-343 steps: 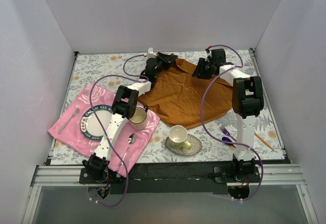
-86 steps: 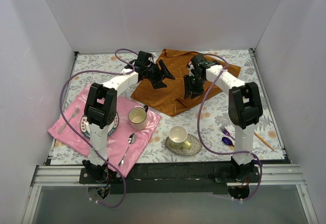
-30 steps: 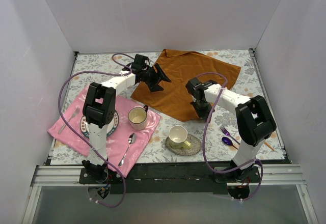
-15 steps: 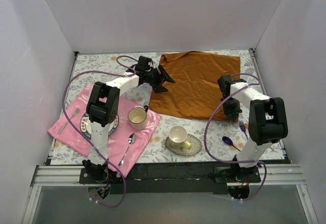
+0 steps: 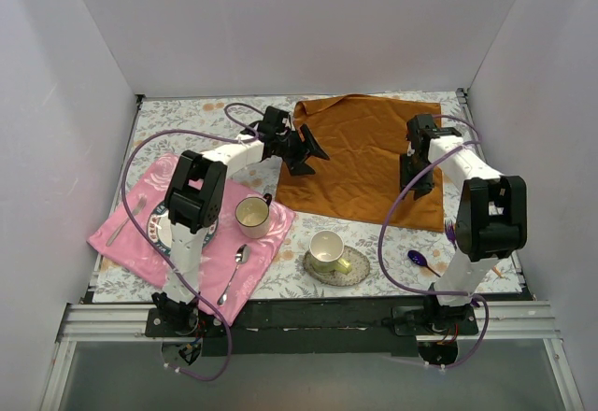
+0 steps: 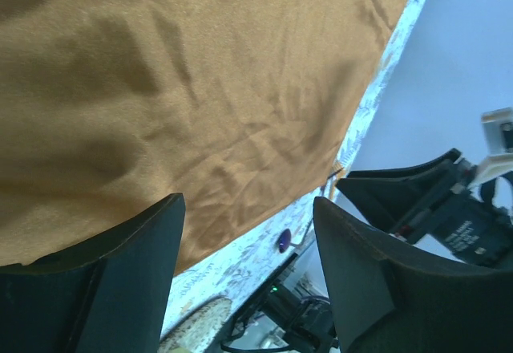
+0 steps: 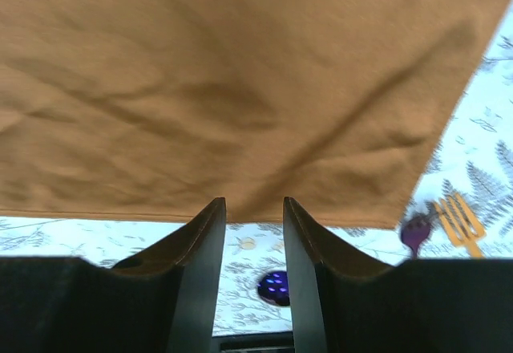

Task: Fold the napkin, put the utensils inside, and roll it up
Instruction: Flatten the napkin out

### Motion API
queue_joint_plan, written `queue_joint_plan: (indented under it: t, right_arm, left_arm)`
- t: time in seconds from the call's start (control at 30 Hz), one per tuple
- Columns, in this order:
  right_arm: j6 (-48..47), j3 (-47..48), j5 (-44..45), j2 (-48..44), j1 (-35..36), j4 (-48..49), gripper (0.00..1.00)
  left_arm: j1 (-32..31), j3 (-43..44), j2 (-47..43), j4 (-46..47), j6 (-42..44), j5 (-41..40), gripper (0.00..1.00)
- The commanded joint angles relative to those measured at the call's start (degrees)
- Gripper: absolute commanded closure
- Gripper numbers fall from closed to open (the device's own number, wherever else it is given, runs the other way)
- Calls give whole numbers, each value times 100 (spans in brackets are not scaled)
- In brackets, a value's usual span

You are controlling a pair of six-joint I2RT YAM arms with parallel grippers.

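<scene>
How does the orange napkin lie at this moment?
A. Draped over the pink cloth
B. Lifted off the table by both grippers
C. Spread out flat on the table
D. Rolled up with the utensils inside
C: the napkin lies spread out flat at the far side of the table, apart from the pink cloth, and it is not rolled.

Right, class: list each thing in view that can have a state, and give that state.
Napkin: spread flat, unfolded.
Left gripper: jaws wide open, empty.
Right gripper: jaws slightly open, empty.
Mug: upright on the pink cloth.
Teacup: upright on its saucer.
Purple spoon: lying on the table, off the napkin.
</scene>
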Motion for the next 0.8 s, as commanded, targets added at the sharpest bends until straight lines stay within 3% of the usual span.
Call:
queue_joint_plan:
  t: [0.0, 0.13, 0.37, 0.6, 0.77]
  right_arm:
    - [283, 53, -920, 60, -32, 361, 57]
    - [555, 211, -1010, 516, -85, 748, 57]
    - [644, 510, -887, 1185, -313, 1109, 58]
    - [434, 414, -817, 1397, -884, 1065, 59]
    - [302, 220, -290, 1274, -1420, 925, 59]
  left_arm:
    - [16, 366, -150, -581, 692, -455, 36]
    - [16, 761, 43, -1022, 1212, -825, 36]
    - [7, 675, 272, -1120, 1476, -1133, 36]
    - [-133, 429, 439, -1119, 1362, -1054, 37]
    - [-406, 51, 255, -1093, 1073, -853, 37]
